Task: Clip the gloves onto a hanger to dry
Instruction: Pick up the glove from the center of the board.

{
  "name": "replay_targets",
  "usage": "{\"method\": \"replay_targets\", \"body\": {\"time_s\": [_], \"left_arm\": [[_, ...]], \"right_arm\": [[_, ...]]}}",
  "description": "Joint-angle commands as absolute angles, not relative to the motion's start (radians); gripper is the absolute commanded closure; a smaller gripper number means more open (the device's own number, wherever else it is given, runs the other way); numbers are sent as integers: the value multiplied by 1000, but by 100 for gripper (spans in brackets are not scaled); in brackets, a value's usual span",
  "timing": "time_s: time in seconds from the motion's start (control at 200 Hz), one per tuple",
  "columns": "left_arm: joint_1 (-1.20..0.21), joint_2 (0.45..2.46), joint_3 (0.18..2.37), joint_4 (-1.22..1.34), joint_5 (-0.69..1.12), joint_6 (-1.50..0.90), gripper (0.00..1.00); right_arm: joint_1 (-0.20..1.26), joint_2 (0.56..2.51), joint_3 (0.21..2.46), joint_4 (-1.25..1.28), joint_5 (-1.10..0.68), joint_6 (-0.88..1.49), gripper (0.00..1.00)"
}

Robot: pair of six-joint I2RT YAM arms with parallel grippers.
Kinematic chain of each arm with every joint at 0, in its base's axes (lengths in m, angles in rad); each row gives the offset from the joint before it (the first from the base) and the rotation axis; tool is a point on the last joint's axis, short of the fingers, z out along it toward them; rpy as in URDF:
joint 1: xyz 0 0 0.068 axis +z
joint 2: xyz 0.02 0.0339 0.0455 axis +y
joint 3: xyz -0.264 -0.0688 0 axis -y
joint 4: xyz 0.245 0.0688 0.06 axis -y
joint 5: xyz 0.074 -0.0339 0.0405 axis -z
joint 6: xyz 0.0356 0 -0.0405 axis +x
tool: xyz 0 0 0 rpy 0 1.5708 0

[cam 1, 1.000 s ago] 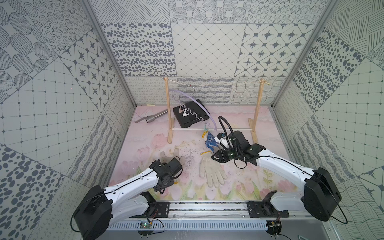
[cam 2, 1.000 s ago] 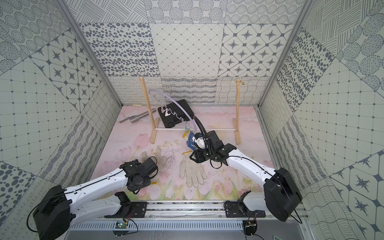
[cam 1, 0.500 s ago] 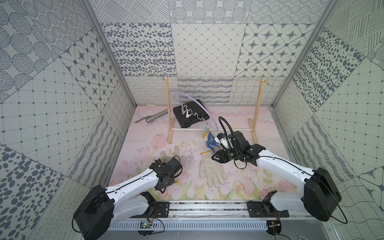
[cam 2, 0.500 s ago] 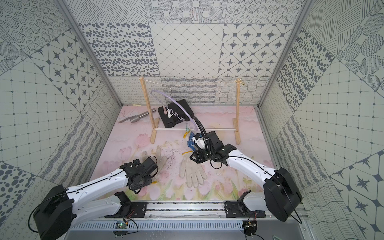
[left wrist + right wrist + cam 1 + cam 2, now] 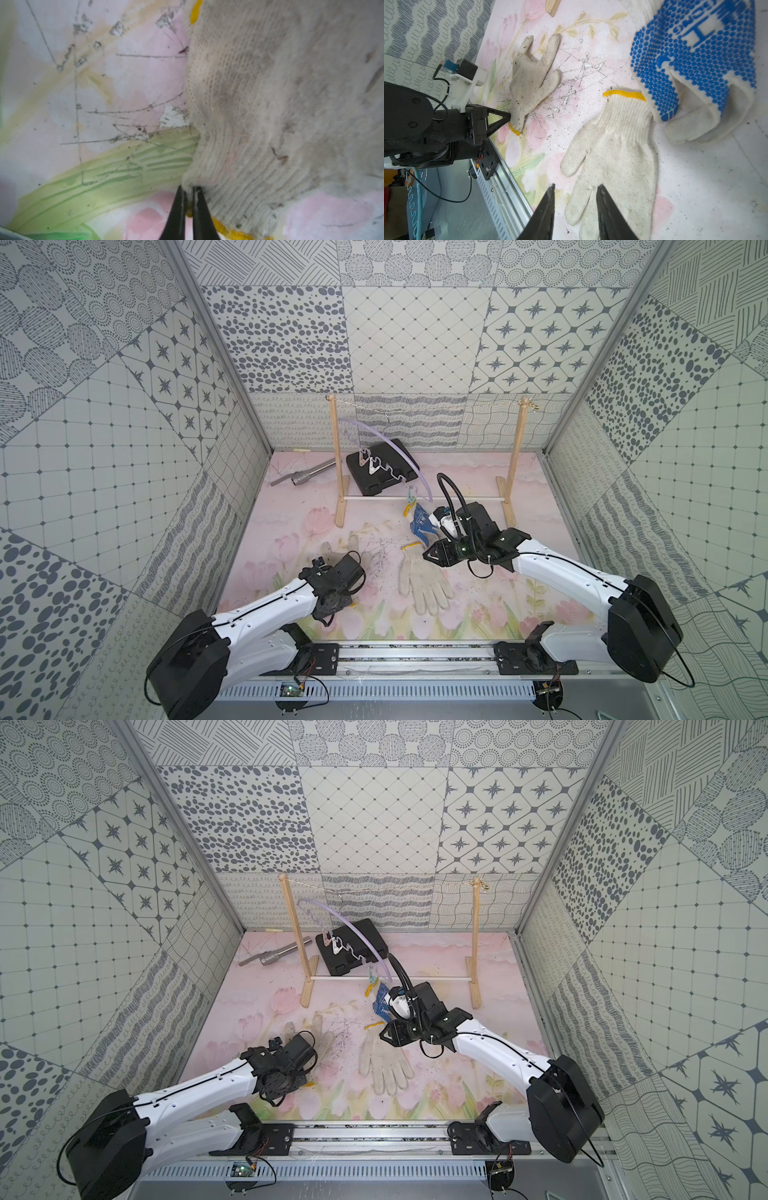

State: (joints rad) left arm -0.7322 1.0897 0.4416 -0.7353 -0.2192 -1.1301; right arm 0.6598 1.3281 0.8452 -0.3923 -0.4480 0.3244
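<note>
Knit glove cuff (image 5: 239, 187) clamped in left hand (image 5: 188, 188), hidden in top views; right hand (image 5: 575, 186) apart.

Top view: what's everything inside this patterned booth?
dirtier plain glove: 1, grubby off-white, mat's left
cleaner plain glove: 1, off-white, mat's middle
blue-dotted glove: 1, white-blue, dangling under hanger's low end
hanger: 1, pale lilac, on frame's string
wooden frame: 1, light wood, mat's back
black case: 1, black, behind frame
metal tool: 1, grey, back left
left gripper: 1, black, shut on dirtier plain glove's cuff
right gripper: 1, black, open over cleaner plain glove
</note>
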Motion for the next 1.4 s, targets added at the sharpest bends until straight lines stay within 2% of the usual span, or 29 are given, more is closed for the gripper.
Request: {"method": "replay_targets", "body": {"time_s": [0.0, 0.12, 0.225, 0.3, 0.53, 0.655, 0.83, 0.971, 1.041, 1.096, 1.256, 1.396], "left_arm": [[-740, 1111, 411, -596, -168, -1082, 100], [-763, 1069, 510, -694, -177, -1037, 100], [-770, 1063, 625, -767, -173, -973, 100], [-769, 1073, 711, -822, -165, -917, 100], [-755, 1118, 933, -912, -16, -787, 100], [-745, 1170, 1052, -973, 50, -736, 100], [-736, 1228, 1195, -1016, 161, -672, 100], [-732, 1273, 1283, -1038, 228, -637, 100], [-730, 1302, 1318, -1050, 247, -621, 100], [-730, 1325, 1342, -1061, 251, -612, 100], [-728, 1365, 1382, -1072, 247, -596, 100], [-721, 1398, 1406, -1081, 251, -583, 100]], "right_arm": [[684, 1298, 852, -369, -448, 281, 64], [758, 1296, 859, -354, -411, 176, 64], [854, 1292, 863, -314, -345, 45, 57], [914, 1284, 847, -262, -305, -76, 56], [1041, 1237, 778, -88, -195, -372, 55], [1082, 1211, 707, 49, -162, -493, 47], [1098, 1222, 694, 147, -88, -513, 44], [1099, 1235, 723, 151, -46, -506, 55], [1103, 1241, 739, 150, -18, -492, 57], [1108, 1239, 739, 161, 6, -485, 55], [1136, 1198, 722, 184, 105, -490, 42], [1135, 1126, 713, 176, 105, -477, 39]]}}
